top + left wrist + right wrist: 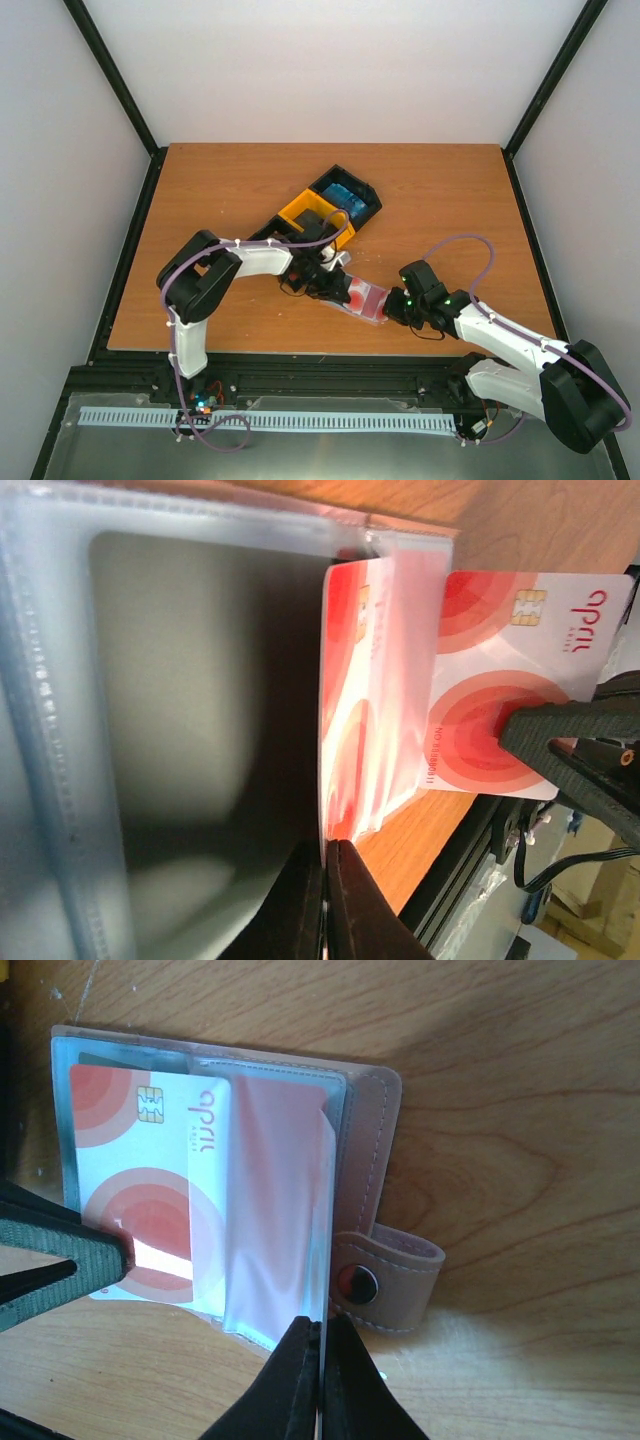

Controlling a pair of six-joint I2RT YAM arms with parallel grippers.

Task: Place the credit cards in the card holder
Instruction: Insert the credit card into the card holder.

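- card (pixel 540 660), red and white, sits half inside a clear pocket (pixel 270 1210) of the open holder (pixel 372 1140), chip end showing outside the film; not yet home, by my reading.
- holder lies flat on the table (pixel 450 200) near the front edge, between my two arms, its snap (pixel 356 1282) tab undone.
- left gripper (pixel 325 855) is pressed together; from its own camera the fingers nip the edge of the card itself, seen edge-on.
- right gripper (pixel 322 1332) is pressed together too, and its own camera shows a film edge in the nip.
- each wrist view puts the other arm's tips over a card's lower red disc; the left gripper has hold of this card.
- done, as i judge it: one card started into a pocket. a second red-and-white face shows beyond the held card in the left wrist view; whether that is another card already stowed i cannot say.
- left to do: seat this card fully, then fetch the rest. blue cards (pixel 345 190) lie in the black bin (pixel 372 204) beyond the holder; what the yellow bin (pixel 295 212) beside it holds i cannot make out.
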